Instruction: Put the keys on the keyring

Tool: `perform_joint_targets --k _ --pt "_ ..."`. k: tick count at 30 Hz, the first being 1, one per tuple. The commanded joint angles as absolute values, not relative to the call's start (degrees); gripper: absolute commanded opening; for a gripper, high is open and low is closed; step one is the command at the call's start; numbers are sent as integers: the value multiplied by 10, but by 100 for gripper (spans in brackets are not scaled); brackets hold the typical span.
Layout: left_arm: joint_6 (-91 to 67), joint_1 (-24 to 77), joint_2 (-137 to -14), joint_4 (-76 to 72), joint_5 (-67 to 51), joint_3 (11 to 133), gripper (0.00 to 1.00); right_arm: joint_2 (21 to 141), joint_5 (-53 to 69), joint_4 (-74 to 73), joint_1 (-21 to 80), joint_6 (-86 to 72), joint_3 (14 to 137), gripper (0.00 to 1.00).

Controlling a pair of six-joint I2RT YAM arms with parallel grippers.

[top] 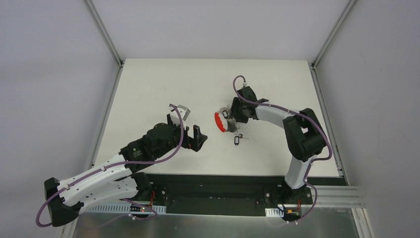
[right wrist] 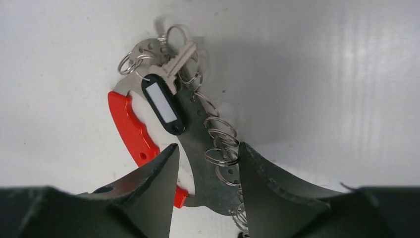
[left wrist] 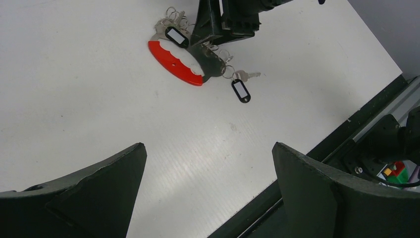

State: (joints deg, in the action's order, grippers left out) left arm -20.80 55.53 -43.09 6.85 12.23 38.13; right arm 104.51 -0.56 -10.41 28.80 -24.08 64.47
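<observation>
The keyring [right wrist: 208, 173] lies flat on the white table: a grey curved strap hung with thin wire loops, joined to a red crescent tag [right wrist: 130, 130] [top: 218, 122] [left wrist: 171, 60]. One key [right wrist: 181, 57] with a black head [right wrist: 163, 106] hangs at its top end. A second black-headed key [left wrist: 241, 90] [top: 236, 140] lies just beside the strap's other end. My right gripper [right wrist: 207, 148] [top: 232, 118] stands over the strap, half closed around it. One finger presses the loops and the other meets the tag's end. My left gripper [left wrist: 208, 148] [top: 192, 124] hovers wide open, left of the keyring, holding nothing.
The table's near edge with its dark rail [left wrist: 346, 129] runs on the near side of the left gripper. The white table [top: 148, 89] ends at the enclosure's frame posts [top: 106, 34] at the back corners.
</observation>
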Motion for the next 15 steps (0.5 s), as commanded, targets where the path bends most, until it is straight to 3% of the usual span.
perform_joint_targets --k 1,7,15 --pt "-215 558 -440 76 123 410 100 1075 31 -77 324 -276 662 50" --pt "-217 558 -441 78 117 417 100 1081 25 -97 367 -279 695 50" --pt "-212 558 -431 83 121 418 100 925 -86 -151 364 -250 661 56"
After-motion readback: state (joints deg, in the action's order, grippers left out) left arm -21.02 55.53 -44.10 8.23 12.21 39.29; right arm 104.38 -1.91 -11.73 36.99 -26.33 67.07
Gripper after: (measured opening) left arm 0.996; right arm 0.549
